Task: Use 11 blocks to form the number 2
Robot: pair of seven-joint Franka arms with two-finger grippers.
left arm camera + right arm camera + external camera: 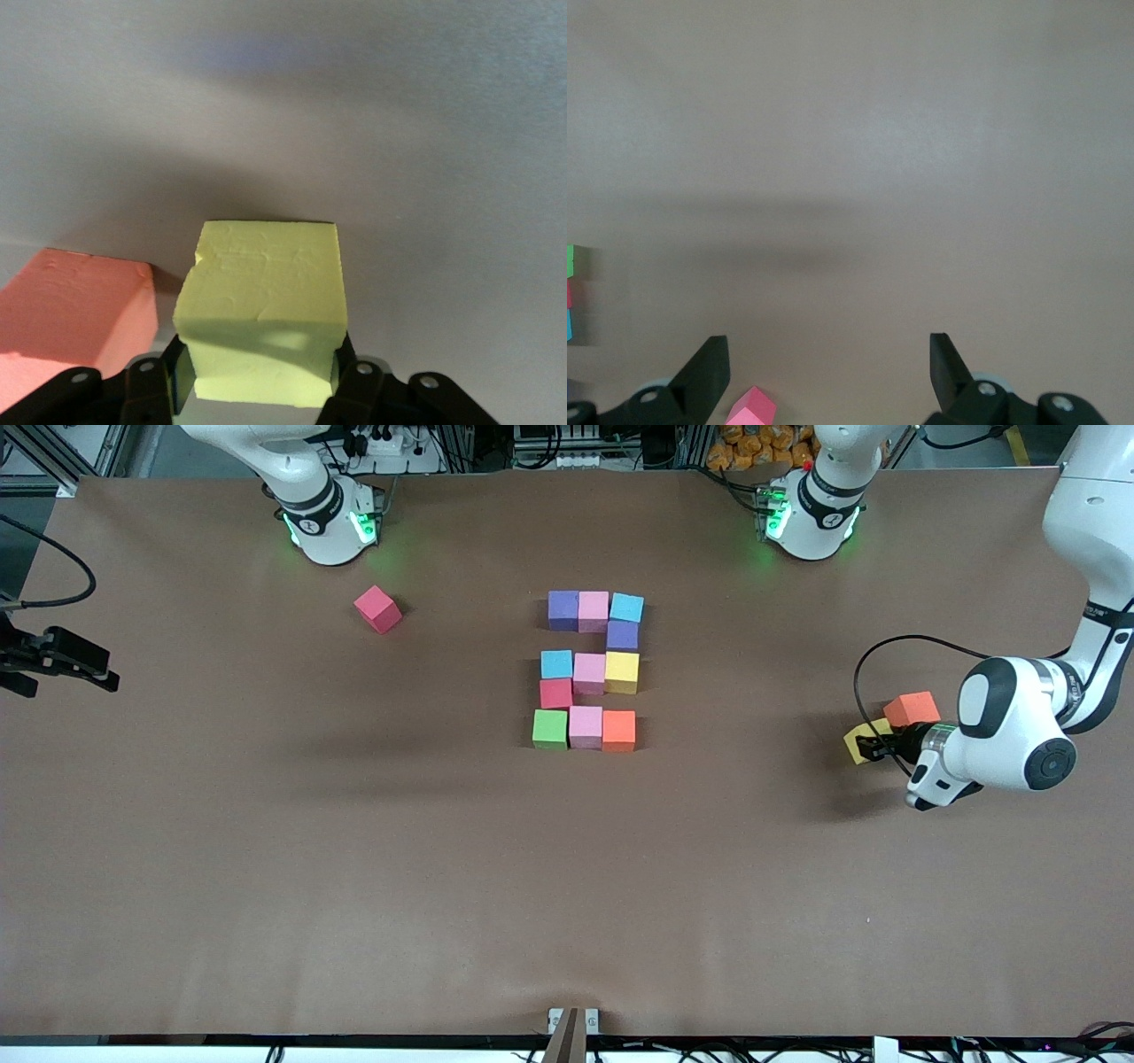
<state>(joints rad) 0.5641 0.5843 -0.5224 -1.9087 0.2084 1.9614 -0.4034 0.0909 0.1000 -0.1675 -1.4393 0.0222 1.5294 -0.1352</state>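
Left arm: I am reaching low toward my end of the table.
Left gripper point(257, 376): my fingers are pressing both sides of a yellow block point(261, 310).
Right gripper point(828, 367): I am waiting with fingers spread wide.

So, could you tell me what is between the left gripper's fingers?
The left gripper is closed on a loose yellow block, with an orange block beside it. The fingers cover the yellow block's gripped sides.
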